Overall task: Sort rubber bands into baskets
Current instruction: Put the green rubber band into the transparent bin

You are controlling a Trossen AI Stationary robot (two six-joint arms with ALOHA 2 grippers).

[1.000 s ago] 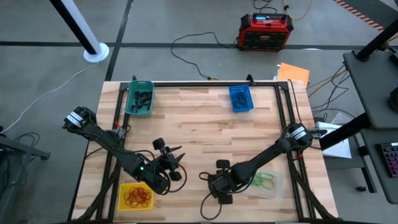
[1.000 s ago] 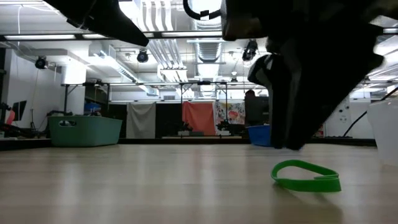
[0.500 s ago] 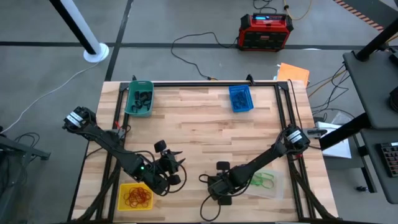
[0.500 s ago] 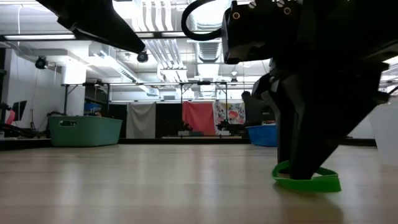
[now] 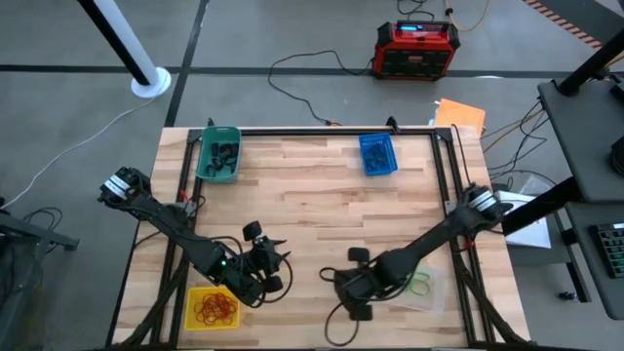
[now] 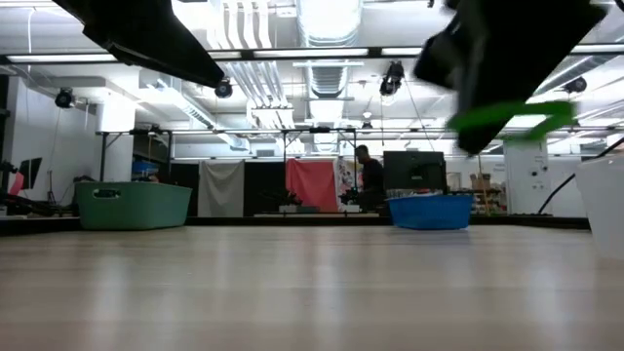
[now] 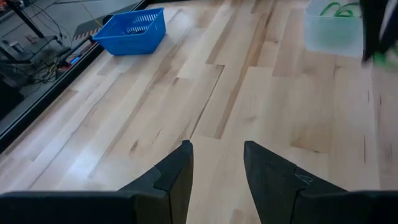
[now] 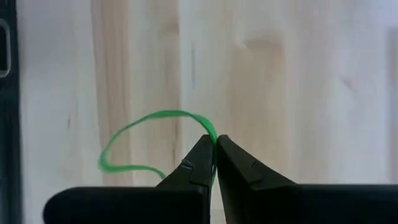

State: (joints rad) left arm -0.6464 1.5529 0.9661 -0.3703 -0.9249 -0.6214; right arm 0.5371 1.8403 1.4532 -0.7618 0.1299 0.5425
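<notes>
The right gripper [image 8: 214, 144] has its fingers pinched together on a green band [image 8: 134, 140], which loops out to one side of the tips above the bare wood; in the low view the band [image 6: 512, 115] hangs blurred under the dark gripper, well clear of the table [image 6: 292, 292]. Seen from above, the right gripper [image 5: 357, 290] sits over the near middle of the table [image 5: 312, 185], just beside the clear basket [image 5: 421, 285], which holds more green bands. The left gripper [image 7: 216, 163] has its fingers parted with nothing between them, pointing across the boards toward the blue basket [image 7: 132, 31] and the clear basket [image 7: 333, 28]; from above the left gripper [image 5: 270, 255] hovers near the yellow basket [image 5: 213, 307], which holds red-orange bands. The teal basket [image 5: 218, 154] stands at the far left of the table with black bands in it, and the blue basket [image 5: 377, 153] at the far right of centre; both show low on the far edge in the low view, teal [image 6: 133, 204] and blue [image 6: 429, 211]
</notes>
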